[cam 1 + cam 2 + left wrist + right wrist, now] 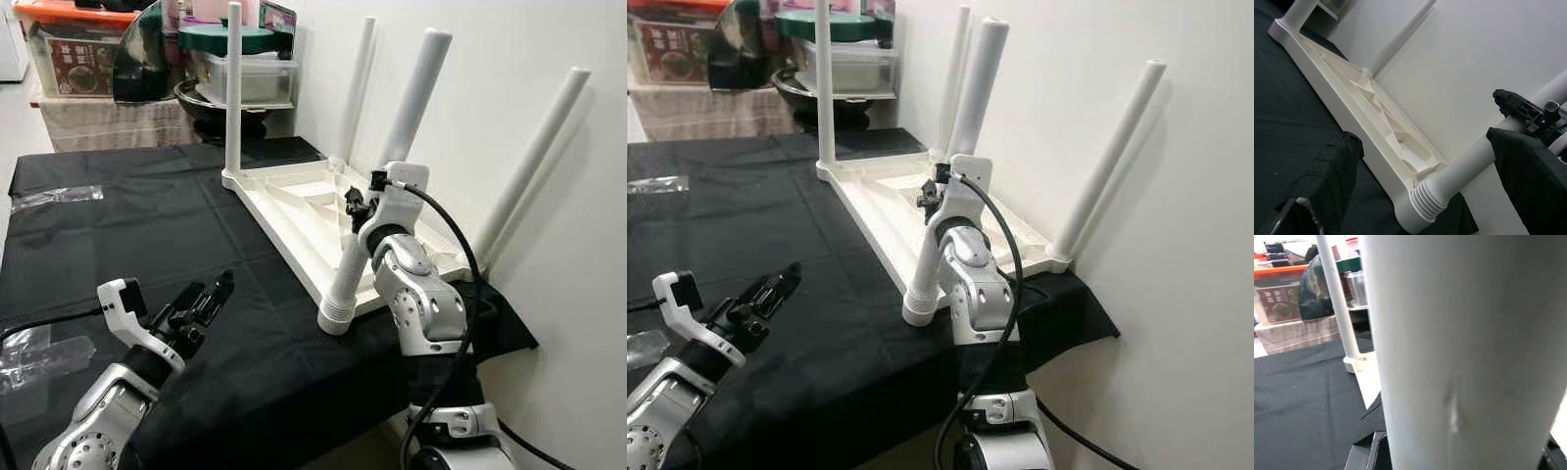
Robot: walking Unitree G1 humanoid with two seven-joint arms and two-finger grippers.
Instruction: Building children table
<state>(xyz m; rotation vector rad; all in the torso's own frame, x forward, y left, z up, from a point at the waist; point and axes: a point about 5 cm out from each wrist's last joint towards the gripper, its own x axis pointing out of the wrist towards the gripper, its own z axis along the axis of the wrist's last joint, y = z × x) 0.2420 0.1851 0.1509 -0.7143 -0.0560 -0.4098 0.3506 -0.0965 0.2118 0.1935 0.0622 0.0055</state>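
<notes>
- The white children's table [313, 211] lies upside down on a table covered with a black cloth [118, 235], its top face down and its far edge against the white wall [549, 39].
- Four white legs stand up from its corners: the near leg [397, 147] at the corner closest to the robot, a far leg [233, 88] at the corner beside the clutter, and two wall-side legs [534, 157] leaning along the wall.
- The near leg sits in a ribbed collar [336, 313] at the children's table's corner, back from the black cloth's front edge.
- The right tool [358, 208] is pinching the near leg partway up its length; in the right wrist view the leg [1459, 352] runs between the black fingers [1371, 431].
- The left tool [201, 299] hovers above the black cloth, well to the side of the children's table and apart from it, its fingers spread and holding nothing; the left wrist view looks between them at the ribbed collar [1425, 203].
- Strips of clear tape are stuck on the cloth on the side of the left tool away from the children's table.
- Beyond the children's table's far end stand storage boxes [69, 49] and stacked bowls [230, 73].
</notes>
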